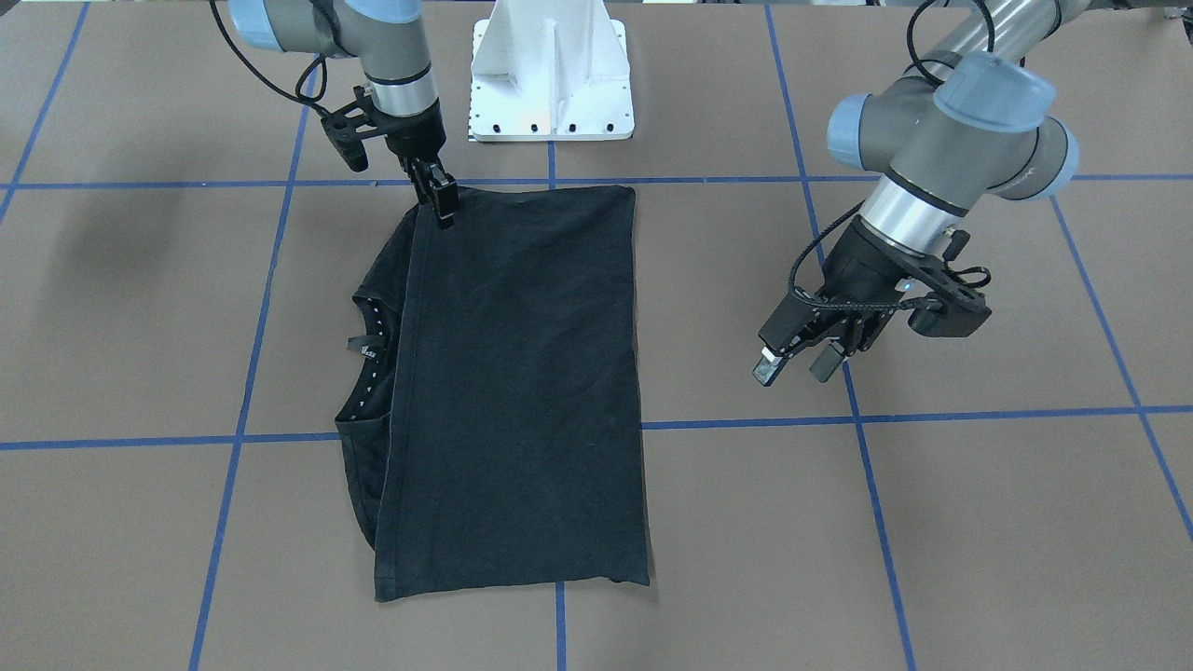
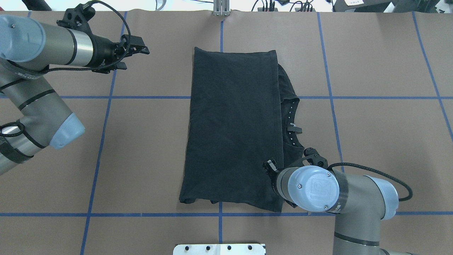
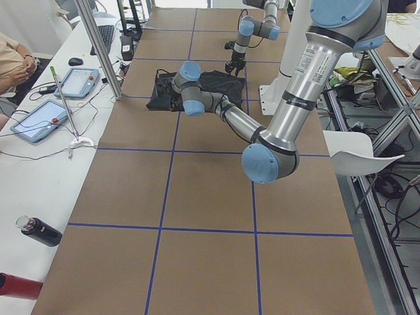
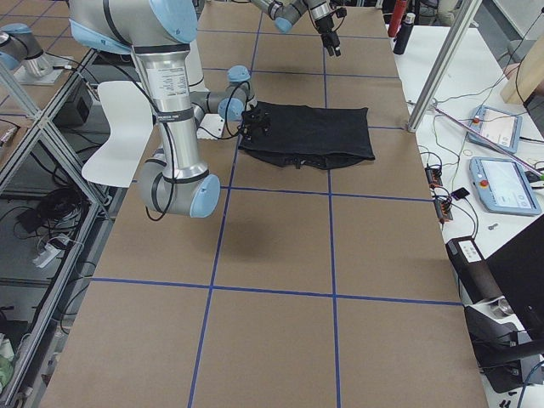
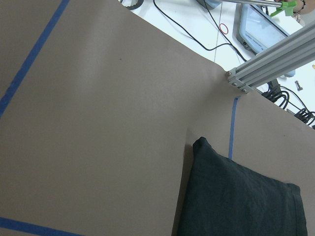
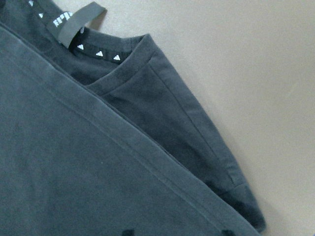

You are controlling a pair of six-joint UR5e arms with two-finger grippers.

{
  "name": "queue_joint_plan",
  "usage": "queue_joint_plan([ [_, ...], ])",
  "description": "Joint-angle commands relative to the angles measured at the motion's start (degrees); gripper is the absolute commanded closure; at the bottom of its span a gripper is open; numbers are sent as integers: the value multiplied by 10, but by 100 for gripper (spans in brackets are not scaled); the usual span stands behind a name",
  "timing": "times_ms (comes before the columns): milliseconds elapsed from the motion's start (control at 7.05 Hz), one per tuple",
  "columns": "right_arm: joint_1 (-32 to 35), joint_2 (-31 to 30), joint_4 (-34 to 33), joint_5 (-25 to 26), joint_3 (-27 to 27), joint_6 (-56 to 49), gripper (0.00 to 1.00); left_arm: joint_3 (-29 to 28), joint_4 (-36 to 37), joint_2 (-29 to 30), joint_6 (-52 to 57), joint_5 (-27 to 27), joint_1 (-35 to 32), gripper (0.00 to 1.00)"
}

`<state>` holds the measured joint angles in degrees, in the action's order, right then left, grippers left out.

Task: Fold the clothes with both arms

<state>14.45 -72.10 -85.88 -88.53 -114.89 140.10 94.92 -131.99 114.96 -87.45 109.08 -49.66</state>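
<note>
**A snagged corner could undo the fold**

The black T-shirt (image 1: 522, 373) lies flat in the middle of the worktop (image 1: 979, 522). It is doubled over on itself, with the collar (image 6: 123, 69) and neck label (image 6: 74, 22) peeking out beside the upper layer's hem.

The right pincer (image 1: 444, 207) hovers just above the hem corner nearest the robot. In its wrist view we see the jaw tips standing apart, with cloth lying flat between them and nothing gripped.

The left pincer (image 1: 800, 362) hangs spread and empty, well apart from the shirt on the bare worktop.

We judge the main risk to be at that corner. If a fingertip catches the thin top layer as the arm lifts, the layer could peel back or skew.

The upper layer also stops short of the collar side, so a further fold may come out uneven unless both corners are taken together. A one-sided pull would twist the cloth.
</note>
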Motion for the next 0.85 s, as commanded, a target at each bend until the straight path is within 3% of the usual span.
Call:
queue_joint_plan([
  [0,-2,-14,6,8,5,18,21,1,1,1,0,-1,0,1],
  [710,-22,-23,4,10,7,17,21,4,2,2,0,-2,0,1],
])
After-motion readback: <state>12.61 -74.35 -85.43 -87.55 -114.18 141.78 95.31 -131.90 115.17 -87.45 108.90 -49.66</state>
